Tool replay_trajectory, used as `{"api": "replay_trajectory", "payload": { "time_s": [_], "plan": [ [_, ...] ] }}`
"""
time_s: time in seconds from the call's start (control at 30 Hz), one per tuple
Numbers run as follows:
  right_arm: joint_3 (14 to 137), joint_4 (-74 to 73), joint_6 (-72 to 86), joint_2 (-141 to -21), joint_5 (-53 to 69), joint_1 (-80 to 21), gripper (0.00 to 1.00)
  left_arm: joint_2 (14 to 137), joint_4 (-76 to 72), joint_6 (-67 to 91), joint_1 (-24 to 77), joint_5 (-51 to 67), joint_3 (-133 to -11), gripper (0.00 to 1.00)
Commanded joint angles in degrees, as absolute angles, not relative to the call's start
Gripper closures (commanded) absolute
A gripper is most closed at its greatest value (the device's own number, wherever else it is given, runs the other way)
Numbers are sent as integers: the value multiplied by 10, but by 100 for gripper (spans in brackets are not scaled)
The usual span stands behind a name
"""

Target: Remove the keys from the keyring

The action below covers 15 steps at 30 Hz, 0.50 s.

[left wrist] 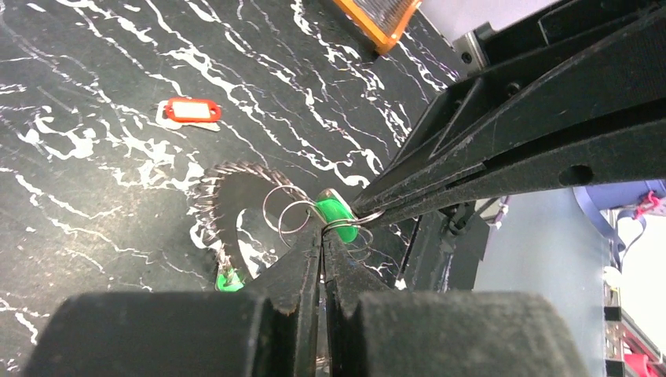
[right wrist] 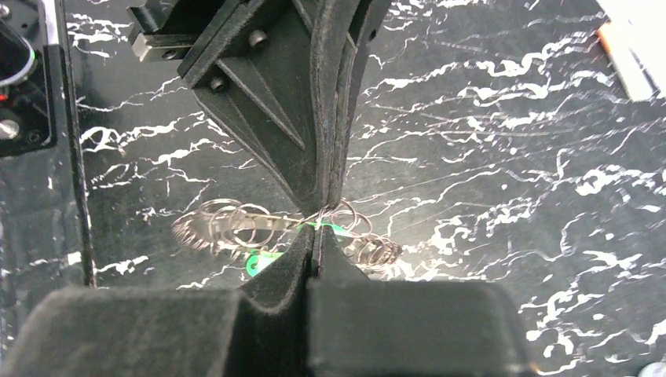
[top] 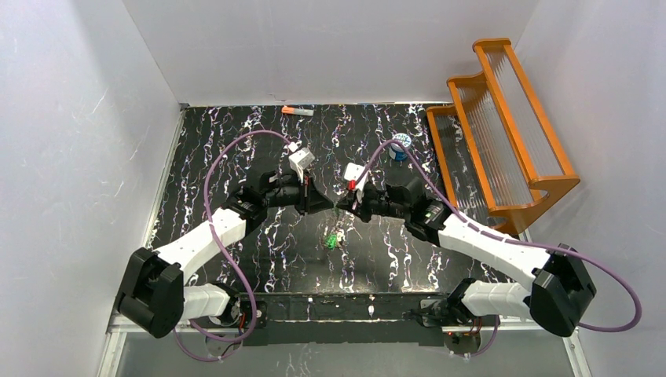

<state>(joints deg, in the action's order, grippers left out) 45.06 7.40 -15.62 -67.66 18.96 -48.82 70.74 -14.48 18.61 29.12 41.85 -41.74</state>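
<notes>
Reaching inward, tips meeting | left gripper [left wrist: 323, 236] clenched on keyring [left wrist: 222, 206] by green key [left wrist: 336, 215] | right gripper [right wrist: 312, 236] also gripping keyring

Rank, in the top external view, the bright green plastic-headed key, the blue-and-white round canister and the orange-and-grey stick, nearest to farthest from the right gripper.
1. Bright green plastic-headed key: just on the near side of the right gripper.
2. Blue-and-white round canister: farther back, to the right.
3. Orange-and-grey stick: at the far back, to the left.
</notes>
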Motion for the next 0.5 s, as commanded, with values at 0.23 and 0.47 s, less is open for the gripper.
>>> {"api": "replay_trajectory", "payload": {
  "time_s": [0.23,0.47],
  "plan": [
    [481,33,15,-729,204,-491,99,701,-194,196,280,383,-422,100],
    [498,-69,-165,-751,302,-515,99,716,-154,191,278,361,-433,100]
  ]
}}
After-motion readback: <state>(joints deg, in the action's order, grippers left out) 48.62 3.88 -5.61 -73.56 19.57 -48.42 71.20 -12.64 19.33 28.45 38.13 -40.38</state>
